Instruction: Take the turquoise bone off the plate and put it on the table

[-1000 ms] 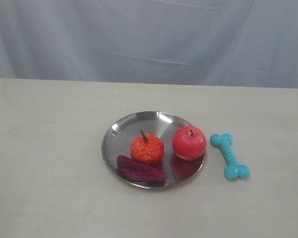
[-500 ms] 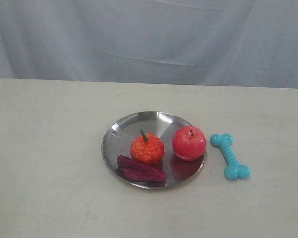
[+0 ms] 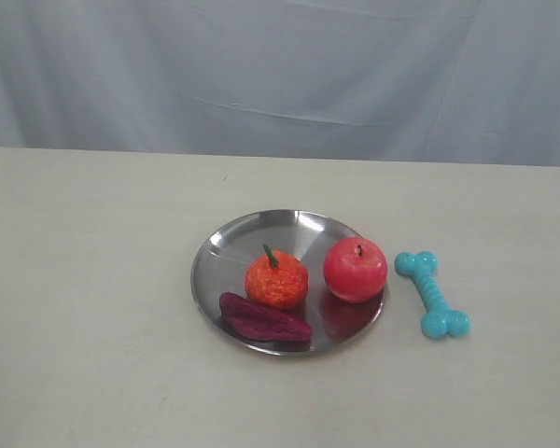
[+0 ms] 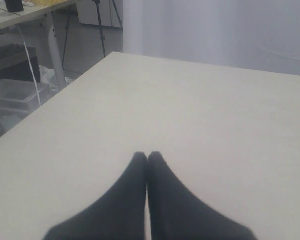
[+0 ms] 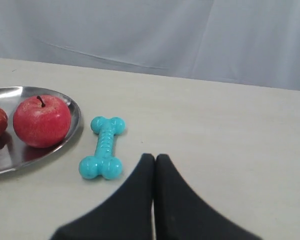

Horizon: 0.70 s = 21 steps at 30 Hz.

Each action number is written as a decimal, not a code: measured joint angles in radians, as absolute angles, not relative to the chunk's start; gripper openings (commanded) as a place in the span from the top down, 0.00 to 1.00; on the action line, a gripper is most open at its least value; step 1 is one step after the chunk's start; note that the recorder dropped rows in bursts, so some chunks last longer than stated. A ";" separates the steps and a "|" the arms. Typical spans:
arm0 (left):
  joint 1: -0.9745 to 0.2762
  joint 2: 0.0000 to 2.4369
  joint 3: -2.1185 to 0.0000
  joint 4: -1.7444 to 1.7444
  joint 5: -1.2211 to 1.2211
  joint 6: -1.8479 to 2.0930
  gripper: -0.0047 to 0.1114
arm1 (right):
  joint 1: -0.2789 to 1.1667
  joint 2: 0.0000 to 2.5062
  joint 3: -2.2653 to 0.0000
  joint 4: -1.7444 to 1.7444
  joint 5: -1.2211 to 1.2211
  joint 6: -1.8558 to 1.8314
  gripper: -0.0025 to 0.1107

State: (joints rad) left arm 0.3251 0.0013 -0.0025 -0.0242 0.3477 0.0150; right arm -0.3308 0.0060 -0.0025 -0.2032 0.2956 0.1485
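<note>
The turquoise bone (image 3: pixel 432 293) lies flat on the beige table (image 3: pixel 93 280), just right of the silver plate (image 3: pixel 226 245) and apart from its rim. It also shows in the right wrist view as the bone (image 5: pixel 103 147) beside the plate (image 5: pixel 75 120). My right gripper (image 5: pixel 155 158) is shut with nothing in it, held high above the table and well back from the bone. My left gripper (image 4: pixel 147 156) is shut and empty over bare tabletop. Neither gripper shows in the exterior view.
On the plate sit a red apple (image 3: pixel 355 269), an orange tangerine (image 3: pixel 276 278) and a dark purple sweet-potato piece (image 3: pixel 263 319). A pale curtain (image 3: pixel 280 75) hangs behind the table. The left wrist view shows the table edge (image 4: pixel 55 95) with clutter beyond.
</note>
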 measured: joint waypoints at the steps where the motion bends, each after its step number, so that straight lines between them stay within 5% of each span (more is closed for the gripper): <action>1: 0.325 0.001 -0.003 -0.024 0.348 0.015 0.96 | -0.331 0.006 -0.003 -0.203 0.296 0.130 0.98; 21: 0.325 0.001 -0.003 -0.024 0.348 0.015 0.96 | -0.331 0.006 -0.003 -0.042 0.301 0.085 0.98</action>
